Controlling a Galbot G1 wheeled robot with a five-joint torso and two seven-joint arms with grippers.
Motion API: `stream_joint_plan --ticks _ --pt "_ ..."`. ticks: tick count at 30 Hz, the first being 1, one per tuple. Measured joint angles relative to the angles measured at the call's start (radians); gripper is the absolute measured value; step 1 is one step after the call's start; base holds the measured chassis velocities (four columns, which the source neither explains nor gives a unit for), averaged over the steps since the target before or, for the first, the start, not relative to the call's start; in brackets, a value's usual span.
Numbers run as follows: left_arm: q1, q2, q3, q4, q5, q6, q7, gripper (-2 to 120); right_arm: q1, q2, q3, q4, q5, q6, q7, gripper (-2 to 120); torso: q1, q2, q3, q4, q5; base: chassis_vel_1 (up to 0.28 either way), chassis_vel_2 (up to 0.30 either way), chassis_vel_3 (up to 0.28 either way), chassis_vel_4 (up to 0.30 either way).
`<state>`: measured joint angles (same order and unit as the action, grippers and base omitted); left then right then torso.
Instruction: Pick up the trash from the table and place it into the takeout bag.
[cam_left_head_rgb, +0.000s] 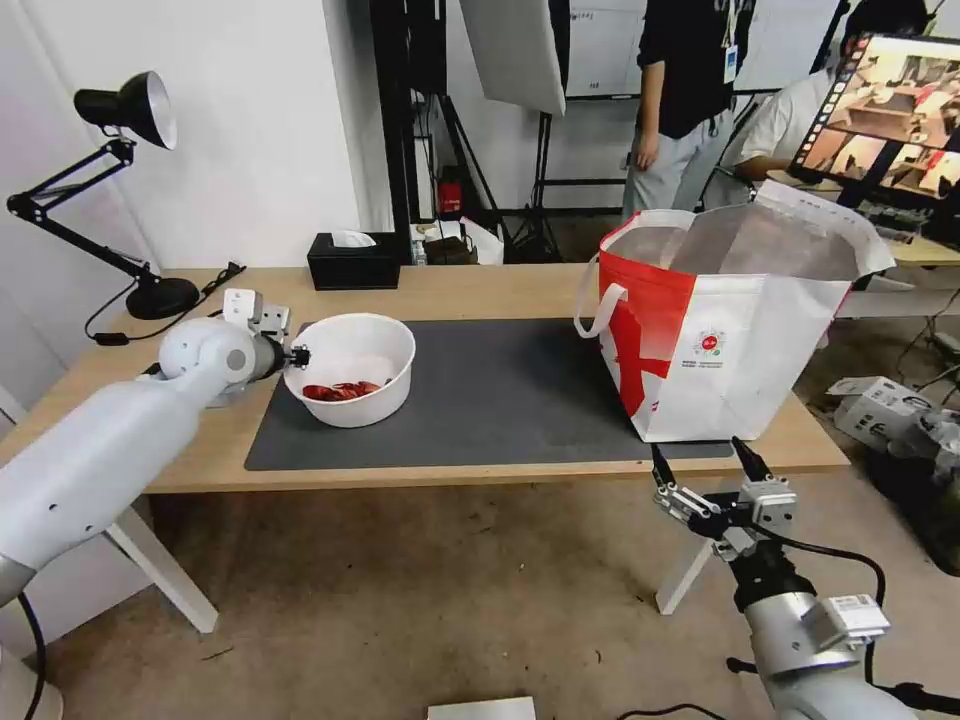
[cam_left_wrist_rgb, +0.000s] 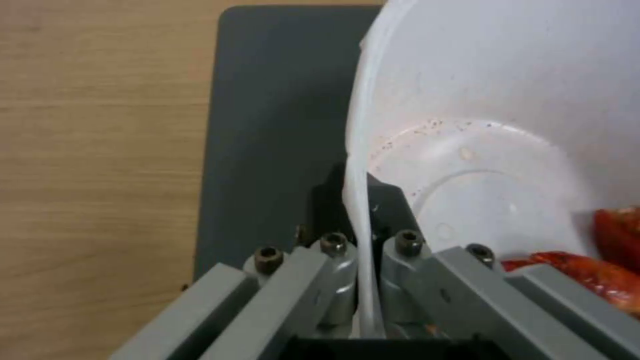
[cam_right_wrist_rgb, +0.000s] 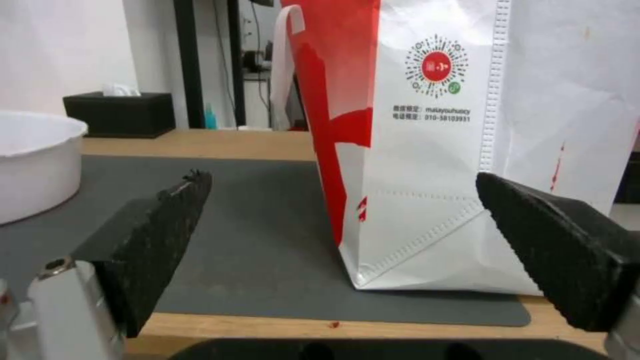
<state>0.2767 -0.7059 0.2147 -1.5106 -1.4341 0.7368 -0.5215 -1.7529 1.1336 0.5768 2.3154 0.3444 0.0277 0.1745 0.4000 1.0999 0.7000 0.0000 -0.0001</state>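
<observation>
On our desk (cam_left_head_rgb: 470, 292), item one: white bowl (cam_left_head_rgb: 352, 368) with red scraps (cam_left_head_rgb: 340, 390) on the grey mat (cam_left_head_rgb: 500, 395), rim pinched by our left gripper (cam_left_head_rgb: 298, 355), liable to tip and spill if lifted unevenly toward the bag (cam_left_head_rgb: 730, 330); right gripper (cam_left_head_rgb: 705, 462) spread, idle.

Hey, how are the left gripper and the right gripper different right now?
The left gripper is shut on the white bowl's rim over the table; the right gripper is open and holds nothing. The left sits over the mat's left end; the right hangs just off the table's front edge, facing the takeout bag. Both have dark finger pads.
</observation>
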Motion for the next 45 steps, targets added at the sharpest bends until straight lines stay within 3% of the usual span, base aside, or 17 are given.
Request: stream_joint_plan --ticks 2,12,15,20,22,23,24,26,28,30,34,36,38,39,40,43,45 --pt "0.001 0.001 -0.007 -0.010 -0.019 0.000 -0.014 0 0.000 0.000 0.000 0.000 0.000 0.000 0.000 100 0.000 0.000 0.000 0.0000 0.0000 0.000 0.000 0.000 0.000" --pt "-0.050 0.015 -0.072 -0.226 -0.281 -0.001 -0.213 0 -0.005 -0.002 -0.001 -0.009 -0.006 -0.006 0.003 100 0.000 0.000 0.000 0.0000 0.0002 0.000 0.000 0.000 0.000" --pt "-0.122 -0.011 -0.055 -0.290 -0.407 -0.001 -0.297 0 -0.013 -0.005 0.001 -0.007 -0.006 -0.007 0.003 100 0.000 0.000 0.000 0.0001 0.0002 0.000 0.000 0.000 0.000" --pt "-0.274 -0.084 0.003 -0.293 -0.500 -0.001 -0.351 0 -0.022 -0.007 0.013 -0.001 -0.008 -0.009 0.004 100 0.000 0.000 0.000 0.0002 0.0001 0.000 0.000 0.000 0.000" --pt "-0.346 -0.129 0.030 -0.274 -0.527 -0.001 -0.374 0 -0.023 -0.007 0.019 0.001 -0.008 -0.009 0.004 100 0.000 0.000 0.000 0.0000 0.0004 0.000 0.000 0.000 0.000" --pt "-0.428 -0.204 0.065 -0.235 -0.553 -0.002 -0.399 0 -0.024 -0.008 0.025 0.002 -0.008 -0.009 0.005 100 0.000 0.000 0.000 0.0000 0.0006 0.000 0.000 0.000 0.000" --pt "-0.428 -0.204 0.065 -0.235 -0.553 -0.002 -0.399 0 -0.024 -0.008 0.025 0.002 -0.008 -0.009 0.005 100 0.000 0.000 0.000 0.0000 0.0006 0.000 0.000 0.000 0.000" --pt "-0.528 -0.323 0.112 -0.158 -0.573 -0.002 -0.421 0 -0.023 -0.011 0.029 0.006 -0.008 -0.011 0.005 100 0.000 0.000 0.000 -0.0005 0.0008 0.000 0.000 0.000 0.000" --pt "-0.538 -0.336 0.117 -0.149 -0.574 -0.002 -0.421 0 -0.023 -0.011 0.029 0.007 -0.008 -0.011 0.005 100 0.000 0.000 0.000 -0.0006 0.0009 0.000 0.000 0.000 0.000" --pt "-0.631 -0.452 0.160 -0.044 -0.574 -0.002 -0.423 0 -0.022 -0.010 0.028 0.013 -0.007 -0.015 0.005 100 0.000 0.000 0.000 -0.0004 0.0007 0.000 0.000 0.000 0.000" --pt "-0.683 -0.531 0.181 0.036 -0.560 -0.002 -0.422 0 -0.019 -0.006 0.025 0.014 -0.007 -0.017 0.005 100 0.000 0.000 0.000 0.0000 0.0006 0.000 0.000 0.000 0.000" --pt "-0.724 -0.635 0.202 0.156 -0.502 -0.002 -0.404 0 -0.018 -0.003 0.022 0.018 -0.007 -0.019 0.005 100 0.000 0.000 0.000 -0.0001 0.0005 0.000 0.000 0.000 0.000" --pt "-0.731 -0.666 0.205 0.192 -0.482 -0.002 -0.400 0 -0.018 -0.002 0.022 0.019 -0.007 -0.019 0.005 100 0.000 0.000 0.000 -0.0001 0.0006 0.000 0.000 0.000 0.000" --pt "-0.742 -0.730 0.206 0.259 -0.433 -0.002 -0.388 0 -0.018 -0.001 0.020 0.022 -0.007 -0.020 0.005 100 0.000 0.000 0.000 -0.0002 0.0006 0.000 0.000 0.000 0.000" --pt "-0.742 -0.730 0.206 0.259 -0.433 -0.002 -0.388 0 -0.018 -0.001 0.020 0.022 -0.007 -0.020 0.005 100 0.000 0.000 0.000 -0.0002 0.0006 0.000 0.000 0.000 0.000" --pt "-0.746 -0.854 0.202 0.373 -0.306 -0.002 -0.355 0 -0.021 0.001 0.020 0.028 -0.008 -0.021 0.005 100 0.000 0.000 0.000 -0.0004 0.0007 0.000 0.000 0.000 0.000" --pt "-0.746 -0.876 0.200 0.394 -0.280 -0.005 -0.346 0 -0.021 0.002 0.020 0.029 -0.008 -0.021 0.005 100 0.000 0.000 0.000 -0.0006 0.0007 0.000 0.000 0.000 0.000"
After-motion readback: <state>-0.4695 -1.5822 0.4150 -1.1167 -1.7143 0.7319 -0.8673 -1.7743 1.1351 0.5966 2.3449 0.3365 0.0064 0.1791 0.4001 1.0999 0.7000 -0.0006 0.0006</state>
